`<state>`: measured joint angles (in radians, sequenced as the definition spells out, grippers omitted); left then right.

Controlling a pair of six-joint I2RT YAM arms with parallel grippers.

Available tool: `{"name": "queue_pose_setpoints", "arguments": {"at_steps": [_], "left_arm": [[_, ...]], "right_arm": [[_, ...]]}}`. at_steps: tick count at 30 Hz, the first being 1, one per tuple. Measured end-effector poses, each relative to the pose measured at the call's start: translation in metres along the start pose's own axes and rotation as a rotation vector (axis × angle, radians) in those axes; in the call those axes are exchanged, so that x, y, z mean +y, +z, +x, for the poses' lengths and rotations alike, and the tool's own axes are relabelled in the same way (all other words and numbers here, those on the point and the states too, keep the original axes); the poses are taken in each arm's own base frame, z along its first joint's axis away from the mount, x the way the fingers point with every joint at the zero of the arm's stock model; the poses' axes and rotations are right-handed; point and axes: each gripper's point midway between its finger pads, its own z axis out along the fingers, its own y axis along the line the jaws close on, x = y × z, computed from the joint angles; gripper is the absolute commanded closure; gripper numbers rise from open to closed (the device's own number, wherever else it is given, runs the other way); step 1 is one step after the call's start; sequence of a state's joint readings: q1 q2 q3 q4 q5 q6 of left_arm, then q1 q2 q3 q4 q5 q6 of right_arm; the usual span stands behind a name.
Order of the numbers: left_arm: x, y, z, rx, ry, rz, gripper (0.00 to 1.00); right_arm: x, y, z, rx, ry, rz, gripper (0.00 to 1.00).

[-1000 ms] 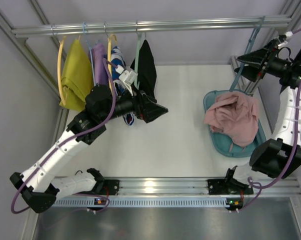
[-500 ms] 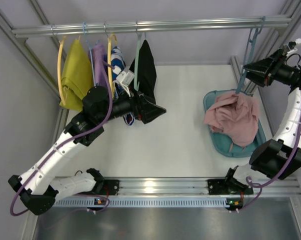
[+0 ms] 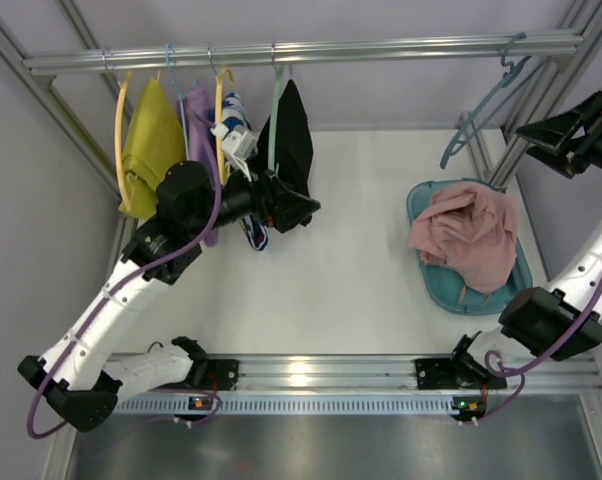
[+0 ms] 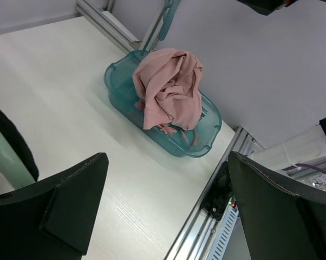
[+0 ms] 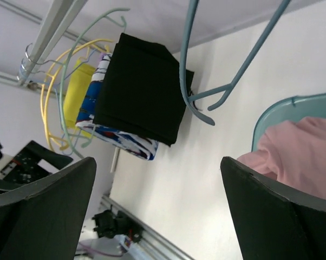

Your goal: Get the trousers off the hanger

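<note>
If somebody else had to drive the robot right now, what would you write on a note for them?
Left gripper: open, empty, near the black garment.
Right gripper: open, empty, raised at the far right, not touching the hanger.
Trousers: heaped in the teal tub on the table.
Hanger: bare, hooked on the rail, hanging tilted.
Done: trousers are off the hanger.
Left: nothing that I can see, except perhaps bringing the arms back.
</note>
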<state>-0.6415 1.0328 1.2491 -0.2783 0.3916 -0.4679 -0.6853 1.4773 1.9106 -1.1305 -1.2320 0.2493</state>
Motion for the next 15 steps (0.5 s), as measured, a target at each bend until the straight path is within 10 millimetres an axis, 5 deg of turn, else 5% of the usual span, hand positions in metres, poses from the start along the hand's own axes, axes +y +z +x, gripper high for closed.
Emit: {"name": "queue_pose_setpoints", "arguments": {"at_steps": [5, 9, 15], "left_arm": [[0.005, -0.005, -0.028, 0.002, 0.066, -0.069, 0.01], [0.006, -0.009, -0.062, 0.022, 0.131, -0.131, 0.02], [0.029, -0.028, -0.063, 0.102, 0.189, -0.231, 0.02]], "right_arm": [[0.021, -0.009, 0.000, -0.007, -0.160, 0.015, 0.01], [0.041, -0.002, 0.017, 0.041, -0.297, 0.004, 0.00], [0.100, 0.020, 0.088, 0.205, -0.554, -0.114, 0.01]]}}
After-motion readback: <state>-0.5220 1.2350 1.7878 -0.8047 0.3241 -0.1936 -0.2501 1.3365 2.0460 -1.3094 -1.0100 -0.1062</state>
